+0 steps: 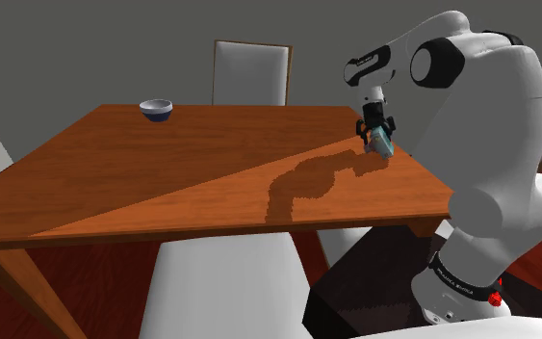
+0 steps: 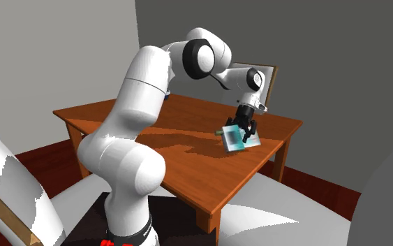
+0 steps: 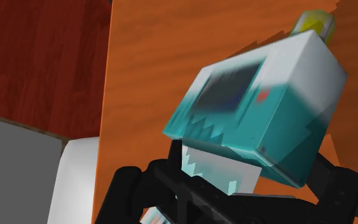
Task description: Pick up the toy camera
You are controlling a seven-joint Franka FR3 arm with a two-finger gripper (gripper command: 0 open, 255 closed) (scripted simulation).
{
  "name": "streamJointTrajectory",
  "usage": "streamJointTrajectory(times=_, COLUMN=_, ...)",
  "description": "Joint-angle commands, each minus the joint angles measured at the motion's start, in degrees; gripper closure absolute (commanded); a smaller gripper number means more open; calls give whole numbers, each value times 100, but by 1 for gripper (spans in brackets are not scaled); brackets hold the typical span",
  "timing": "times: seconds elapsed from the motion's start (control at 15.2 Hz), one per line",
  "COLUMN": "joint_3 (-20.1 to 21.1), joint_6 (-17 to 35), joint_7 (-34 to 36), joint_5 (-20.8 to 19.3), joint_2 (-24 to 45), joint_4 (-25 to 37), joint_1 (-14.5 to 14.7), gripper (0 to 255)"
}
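Noting a brown wooden table point(image 1: 163, 183), standing on a dark red floor point(image 1: 95, 289) before a grey wall point(image 1: 86, 48). Carrying a small bowl point(image 1: 156, 110), upright, near its far edge. Facing it from the far side, a white-backed chair point(image 1: 249, 72); sitting at the near side, another white chair point(image 1: 225, 284).

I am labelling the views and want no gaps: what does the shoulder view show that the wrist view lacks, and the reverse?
Shoulder view: a bowl near the far edge of the table, a white chair behind it, and the arm. Wrist view: the dark screen and yellow knob on the camera, seen close. Both: the teal-and-white camera clasped in the gripper, over the wooden table.
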Motion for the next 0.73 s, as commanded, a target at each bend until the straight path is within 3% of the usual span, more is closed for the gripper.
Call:
streamJointTrajectory(times=0.0, joint_3=44, joint_6=21, joint_7=-10, joint_5=895, joint_2=102, joint_4=-150, joint_1=23, gripper=255)
streamJointTrajectory(times=0.26, joint_3=465, joint_6=-84, joint_7=160, joint_5=732, joint_2=-59, joint_4=-144, joint_1=-296, gripper=255)
streamJointTrajectory(times=0.66, joint_3=472, joint_6=-464, joint_7=203, joint_5=715, joint_2=-206, joint_4=94, joint_1=-314, gripper=255)
